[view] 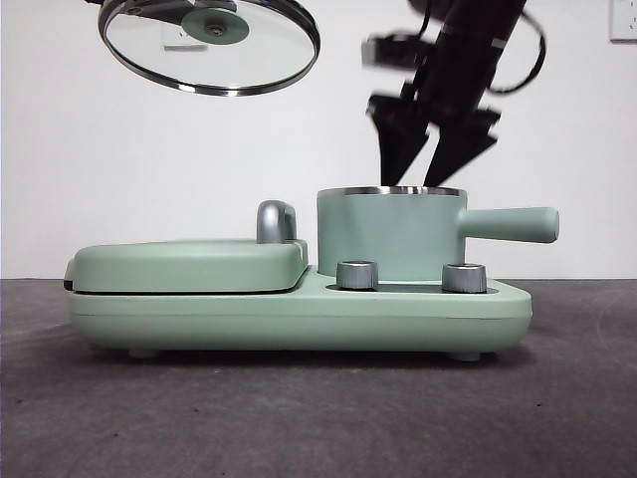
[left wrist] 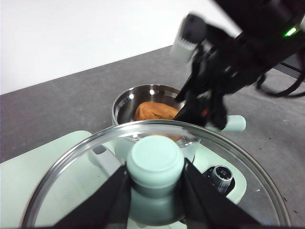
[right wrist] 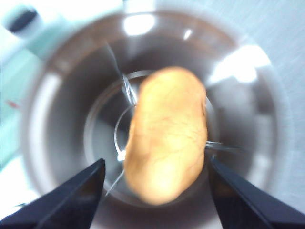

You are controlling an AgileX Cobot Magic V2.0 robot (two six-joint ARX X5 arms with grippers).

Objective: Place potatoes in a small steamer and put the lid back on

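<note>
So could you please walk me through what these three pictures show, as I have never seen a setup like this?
It is a robot with two arms at a table, each ending in a two-jawed tool. The front view looks level across the table at a mint-green cooking appliance: a closed griddle on one side, a small steamer pot with a side handle on the other. The other two pictures come from cameras on the wrists. The left tool is shut on the knob of the glass lid, holding it in the air off to the side of the pot. The right tool reaches just below the pot's rim with its jaws open. Its camera looks straight down at the potato lying inside the pot.
</note>
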